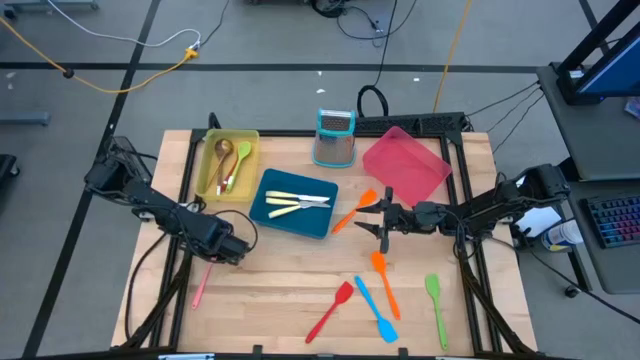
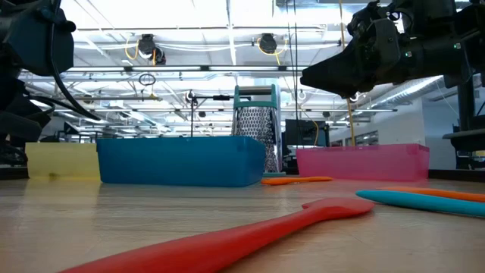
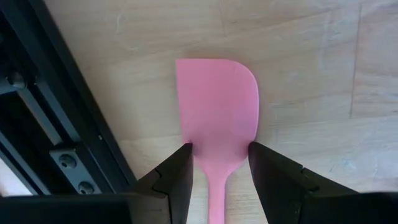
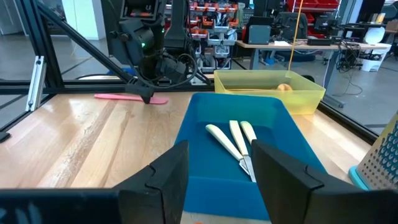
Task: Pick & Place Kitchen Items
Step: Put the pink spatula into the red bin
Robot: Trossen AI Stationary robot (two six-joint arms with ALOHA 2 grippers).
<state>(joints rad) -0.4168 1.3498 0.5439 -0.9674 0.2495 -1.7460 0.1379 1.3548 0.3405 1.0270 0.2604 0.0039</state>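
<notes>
Left pincer (image 3: 219,171) apart, astride pink spatula (image 3: 217,115) neck on desk (image 3: 311,74): lower squarely, clamp handle centrally before lifting.

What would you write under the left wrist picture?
Left gripper open around the pink spatula lying on the wooden table.

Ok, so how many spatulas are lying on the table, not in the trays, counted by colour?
Orange spatulas: 2
Red spatula: 1
Blue spatula: 1
Green spatula: 1
Pink spatula: 1
Total: 6
</notes>
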